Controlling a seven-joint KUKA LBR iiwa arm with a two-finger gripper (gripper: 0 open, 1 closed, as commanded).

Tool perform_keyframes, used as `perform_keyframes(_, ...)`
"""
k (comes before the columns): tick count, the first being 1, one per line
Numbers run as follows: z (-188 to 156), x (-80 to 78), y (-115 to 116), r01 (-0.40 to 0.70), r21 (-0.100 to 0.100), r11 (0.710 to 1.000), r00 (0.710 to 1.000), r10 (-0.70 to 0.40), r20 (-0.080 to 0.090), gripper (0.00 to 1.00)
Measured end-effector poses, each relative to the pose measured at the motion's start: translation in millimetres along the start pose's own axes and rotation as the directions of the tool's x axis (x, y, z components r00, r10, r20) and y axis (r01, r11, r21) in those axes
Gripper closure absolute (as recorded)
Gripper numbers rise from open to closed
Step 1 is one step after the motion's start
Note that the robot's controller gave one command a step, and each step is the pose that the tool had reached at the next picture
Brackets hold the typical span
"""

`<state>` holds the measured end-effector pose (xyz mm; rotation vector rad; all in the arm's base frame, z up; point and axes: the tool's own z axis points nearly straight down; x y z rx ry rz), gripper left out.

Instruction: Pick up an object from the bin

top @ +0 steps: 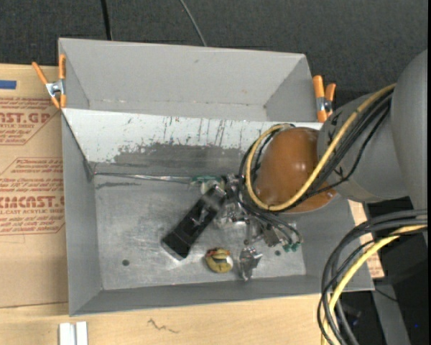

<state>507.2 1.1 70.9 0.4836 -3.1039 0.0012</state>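
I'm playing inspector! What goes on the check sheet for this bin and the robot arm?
Surface: grey metal bin, floor scuffed and scratched.
Job's things: black oblong block lying slantwise mid-floor; small round yellowish thing near the front wall.
Clutter: nothing seen.
Gripper: gripper low over the bin's right side, next to both things; grip cannot be told.
Cables: yellow and black cables looping round the orange cover.
Surroundings: wooden tabletop in front of the bin.

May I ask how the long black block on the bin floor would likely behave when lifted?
The black block looks rigid and straight-edged, so it probably keeps its shape. Lying flat, it should slide rather than roll. Lifted by one end, it may tilt.
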Motion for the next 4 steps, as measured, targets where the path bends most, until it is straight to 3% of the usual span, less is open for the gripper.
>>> perform_keyframes(1, 0, -0.1, 0, 0.0, 0.0, 1.0, 1.0, 0.0, 0.0, 0.0)
perform_keyframes(2, -25, 3.6, 36, 0.189, -0.002, 0.982, 0.982, -0.189, 0.002, 1.0)
perform_keyframes(3, -25, 3.6, 36, 0.189, -0.002, 0.982, 0.982, -0.189, 0.002, 1.0)
perform_keyframes(4, -140, -8.6, 47, 0.166, -0.001, 0.986, 0.986, -0.166, 0.003, 1.0)
